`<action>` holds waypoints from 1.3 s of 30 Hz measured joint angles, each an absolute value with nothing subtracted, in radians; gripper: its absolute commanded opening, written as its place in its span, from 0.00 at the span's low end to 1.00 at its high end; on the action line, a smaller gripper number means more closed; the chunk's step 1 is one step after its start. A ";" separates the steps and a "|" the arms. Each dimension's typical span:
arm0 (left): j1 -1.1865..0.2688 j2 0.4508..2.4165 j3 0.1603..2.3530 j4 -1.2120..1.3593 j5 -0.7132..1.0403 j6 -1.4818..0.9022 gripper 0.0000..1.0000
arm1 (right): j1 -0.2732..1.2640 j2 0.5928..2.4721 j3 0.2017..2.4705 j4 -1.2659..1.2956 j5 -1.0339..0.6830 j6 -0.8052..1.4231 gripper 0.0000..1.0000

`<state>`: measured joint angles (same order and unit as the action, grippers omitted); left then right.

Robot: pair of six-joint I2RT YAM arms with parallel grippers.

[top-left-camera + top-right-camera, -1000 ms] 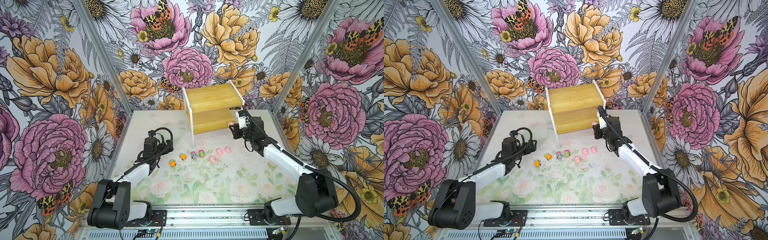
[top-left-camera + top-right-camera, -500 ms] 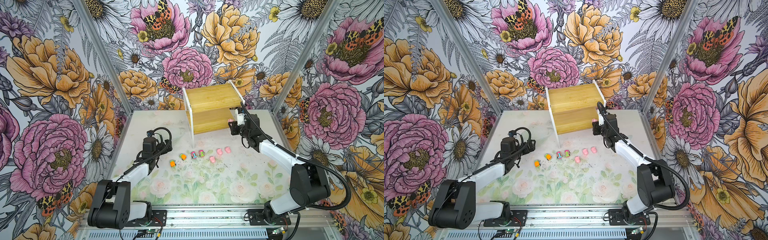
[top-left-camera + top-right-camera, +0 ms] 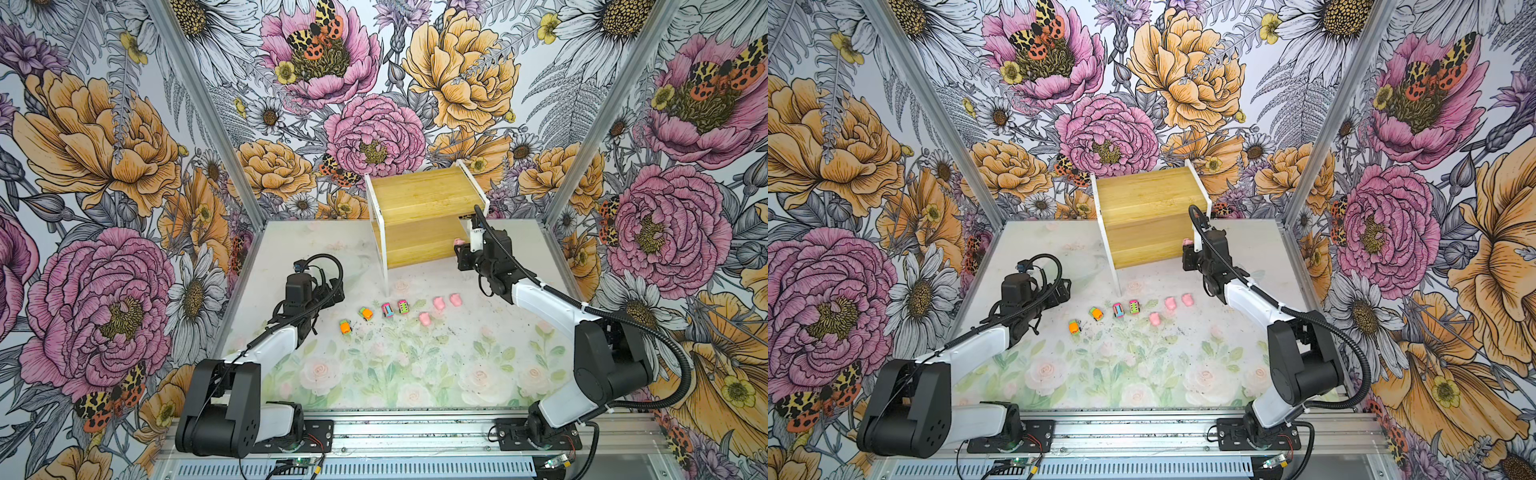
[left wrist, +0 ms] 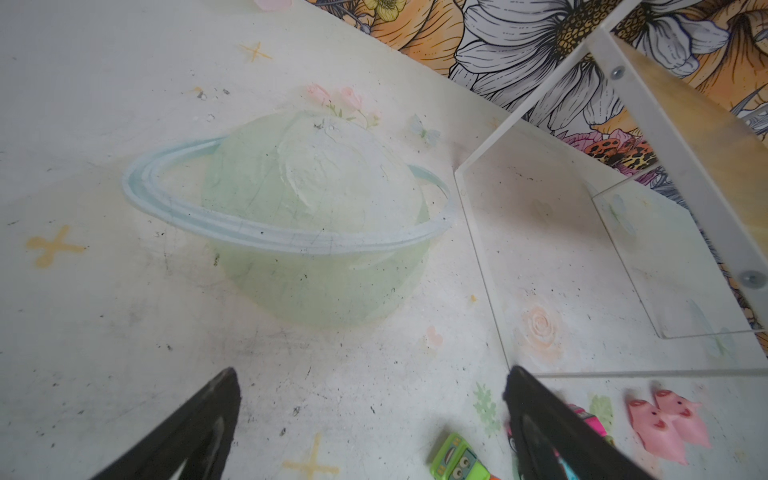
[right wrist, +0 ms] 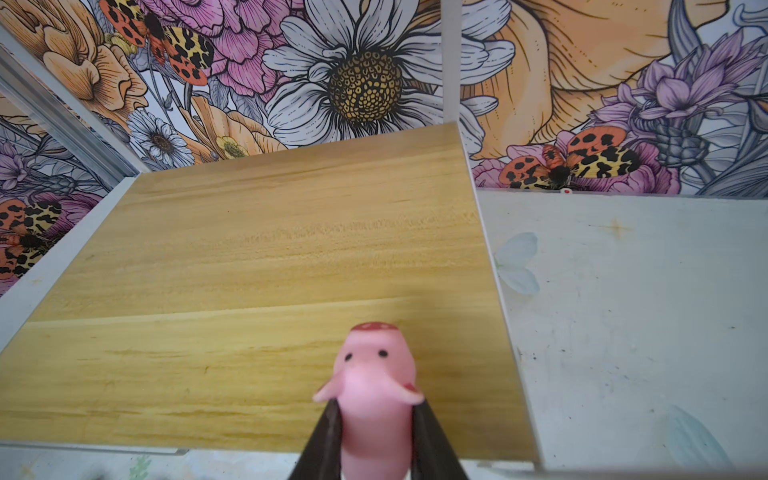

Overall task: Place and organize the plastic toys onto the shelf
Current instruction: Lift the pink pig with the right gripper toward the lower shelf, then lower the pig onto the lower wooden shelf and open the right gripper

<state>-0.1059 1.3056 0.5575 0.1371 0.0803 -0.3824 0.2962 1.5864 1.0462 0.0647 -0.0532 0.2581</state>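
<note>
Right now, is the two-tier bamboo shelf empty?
Empty: both bamboo shelf boards are bare; the pink plastic pig sits clamped between the right fingers.

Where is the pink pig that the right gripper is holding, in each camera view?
Top view: held pig at the right end of the lower board of the shelf.
Top view: held pig, same place.
Left wrist: not in it.
Right wrist: held pig close up, snout toward the boards.
Shared landmark: the bamboo shelf.

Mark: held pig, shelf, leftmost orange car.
held pig [image 5: 376, 374]: right wrist view, on its face.
shelf [image 3: 424, 191]: in a top view, on the upper board.
leftmost orange car [image 3: 345, 327]: in a top view, on its body.
</note>
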 measured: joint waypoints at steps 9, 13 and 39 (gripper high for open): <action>-0.100 1.316 0.558 0.136 0.083 -0.382 0.99 | 0.311 1.591 1.047 0.079 0.014 0.283 0.29; -0.100 1.317 0.558 0.135 0.084 -0.382 0.99 | 0.315 1.602 1.047 0.098 0.024 0.293 0.29; -0.093 1.317 0.558 0.135 0.096 -0.383 0.99 | 0.347 1.658 1.066 0.156 0.084 0.350 0.42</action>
<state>-0.0929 1.3174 0.5575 0.1349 0.0956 -0.3828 0.3466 1.6585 1.0657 0.1562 0.0837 0.3504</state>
